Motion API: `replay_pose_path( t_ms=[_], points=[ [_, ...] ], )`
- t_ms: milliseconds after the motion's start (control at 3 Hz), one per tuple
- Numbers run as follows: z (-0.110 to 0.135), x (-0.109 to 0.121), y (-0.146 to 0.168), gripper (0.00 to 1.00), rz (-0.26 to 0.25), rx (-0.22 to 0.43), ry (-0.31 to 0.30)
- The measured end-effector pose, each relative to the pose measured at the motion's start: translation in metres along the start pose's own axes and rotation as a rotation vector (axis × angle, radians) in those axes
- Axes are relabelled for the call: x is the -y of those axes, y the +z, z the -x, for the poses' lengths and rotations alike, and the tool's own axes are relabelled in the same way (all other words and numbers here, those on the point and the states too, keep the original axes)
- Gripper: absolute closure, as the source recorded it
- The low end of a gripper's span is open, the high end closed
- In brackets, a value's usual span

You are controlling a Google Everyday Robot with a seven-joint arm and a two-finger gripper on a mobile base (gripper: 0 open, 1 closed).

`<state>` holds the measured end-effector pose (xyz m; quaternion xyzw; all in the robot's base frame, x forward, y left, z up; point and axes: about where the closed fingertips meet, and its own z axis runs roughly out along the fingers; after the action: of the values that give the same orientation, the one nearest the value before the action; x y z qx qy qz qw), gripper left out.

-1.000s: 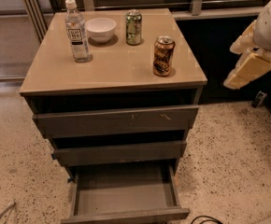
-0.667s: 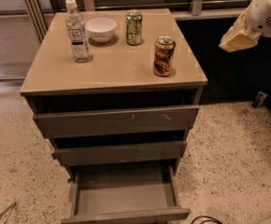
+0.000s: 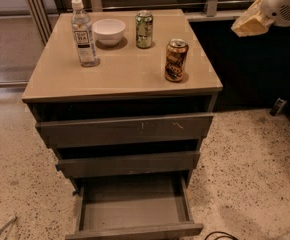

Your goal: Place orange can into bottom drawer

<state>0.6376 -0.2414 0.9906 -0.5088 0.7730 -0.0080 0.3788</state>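
From my station, the tan-topped cabinet point(image 3: 120, 76) fills the middle of the view. Farthest left on its top stands a clear water bottle point(image 3: 83, 34) with a white cap, upright on the left part. Just to its right is a white bowl point(image 3: 109, 30), and right of that, near the middle of the top, an upright green can point(image 3: 144, 29).

The orange can point(image 3: 176, 60) comes next. It stands upright on the right part of the top, nearer to me than the green can and set apart from it, close to the cabinet's right edge.

Below the top, the two upper drawers sit slightly out. The bottom drawer point(image 3: 135, 230) is pulled well out toward me, its inside open to view above the speckled floor point(image 3: 255, 174).

At the far right, the gripper point(image 3: 244, 25) hangs in the air in the upper right corner, off the cabinet's right side. It is higher in the view than the orange can, farther back and well apart from it, touching nothing. It carries nothing I can see, but I cannot tell whether it is spread or closed.
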Motion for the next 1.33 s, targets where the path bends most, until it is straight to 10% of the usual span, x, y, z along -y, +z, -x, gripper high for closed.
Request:
replay_pose_path(
  t_ms=[667,1333],
  points=[
    [0.015,-0.007,0.023,1.00,0.075,0.103,0.046],
    [0.043,-0.023,0.052,0.60,0.187,0.189,0.071]
  ],
)
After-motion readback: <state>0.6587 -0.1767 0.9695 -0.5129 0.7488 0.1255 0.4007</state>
